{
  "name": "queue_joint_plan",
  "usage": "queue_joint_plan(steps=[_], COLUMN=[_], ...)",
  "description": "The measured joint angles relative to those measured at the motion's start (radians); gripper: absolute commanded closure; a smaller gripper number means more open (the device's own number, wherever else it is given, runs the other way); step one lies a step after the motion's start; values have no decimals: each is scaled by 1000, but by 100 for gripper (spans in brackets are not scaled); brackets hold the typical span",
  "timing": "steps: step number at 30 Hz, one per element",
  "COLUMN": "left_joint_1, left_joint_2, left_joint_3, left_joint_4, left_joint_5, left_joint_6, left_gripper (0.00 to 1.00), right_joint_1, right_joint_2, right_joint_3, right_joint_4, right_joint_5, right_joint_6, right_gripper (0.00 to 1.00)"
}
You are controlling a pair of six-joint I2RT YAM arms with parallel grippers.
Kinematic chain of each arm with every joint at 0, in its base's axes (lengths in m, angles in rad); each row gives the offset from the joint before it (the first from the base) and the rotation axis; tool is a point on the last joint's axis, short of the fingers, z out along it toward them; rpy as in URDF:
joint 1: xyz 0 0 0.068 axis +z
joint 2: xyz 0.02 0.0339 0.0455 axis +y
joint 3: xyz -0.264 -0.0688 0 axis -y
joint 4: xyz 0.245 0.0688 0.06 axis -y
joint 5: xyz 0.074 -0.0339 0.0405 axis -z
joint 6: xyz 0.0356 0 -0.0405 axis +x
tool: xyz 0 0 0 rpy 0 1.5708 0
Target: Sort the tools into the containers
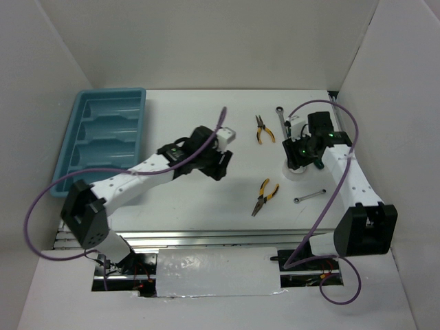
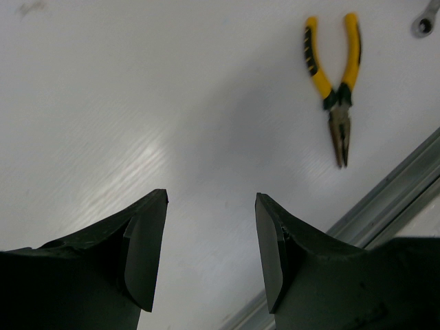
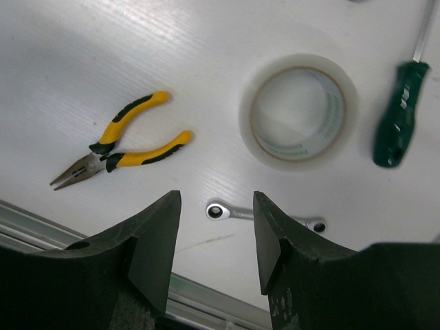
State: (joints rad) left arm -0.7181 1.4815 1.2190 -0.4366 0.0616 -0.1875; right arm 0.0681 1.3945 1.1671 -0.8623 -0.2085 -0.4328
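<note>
The light blue tray [image 1: 77, 117] lies at the far left, its compartments holding no tools. One yellow-handled pliers [image 1: 263, 128] lies far centre beside a silver wrench [image 1: 282, 118]. The other pliers [image 1: 264, 195] and wrench [image 1: 310, 196] lie nearer the front. My left gripper [image 1: 220, 161] hovers open and empty over mid-table; its wrist view shows the near pliers [image 2: 333, 82]. My right gripper [image 1: 302, 148] is open and empty above the white tape ring [image 3: 299, 110], with the green screwdriver [image 3: 399, 117], near wrench [image 3: 265, 214] and near pliers [image 3: 124, 148] below it.
White walls close in the table on the left, back and right. An aluminium rail [image 1: 206, 237] runs along the front edge and shows in the left wrist view [image 2: 385, 199]. Purple cables loop from both arms.
</note>
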Motion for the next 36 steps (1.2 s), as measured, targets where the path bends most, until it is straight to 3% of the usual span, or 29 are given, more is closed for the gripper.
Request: queue_joint_plan(steps=[6, 12, 18, 26, 27, 34, 35, 36], left_joint_1=[-211, -274, -273, -300, -303, -313, -313, -313], left_joint_2=[389, 686, 809, 868, 872, 873, 872, 871], left_joint_3=[357, 618, 694, 756, 756, 721, 718, 716], left_joint_4=[12, -33, -91, -103, -103, -84, -78, -76], left_joint_5=[-164, -200, -220, -244, -244, -274, -275, -277], left_joint_6=[-136, -245, -307, -320, -322, -344, -343, -341], left_gripper=[33, 32, 42, 44, 50, 69, 73, 85], right_joint_1=[-218, -391, -467, -492, -492, -492, -492, -492], right_joint_2=[-156, -224, -231, -206, -206, -200, -200, -200], right_joint_3=[0, 0, 0, 0, 0, 5, 7, 8], right_joint_4=[-39, -73, -90, -112, -112, -119, -119, -120], right_joint_5=[-66, -133, -213, -265, -268, -280, -280, -280], right_joint_6=[83, 127, 138, 137, 137, 133, 132, 129], right_gripper=[45, 44, 44, 44, 44, 43, 44, 44])
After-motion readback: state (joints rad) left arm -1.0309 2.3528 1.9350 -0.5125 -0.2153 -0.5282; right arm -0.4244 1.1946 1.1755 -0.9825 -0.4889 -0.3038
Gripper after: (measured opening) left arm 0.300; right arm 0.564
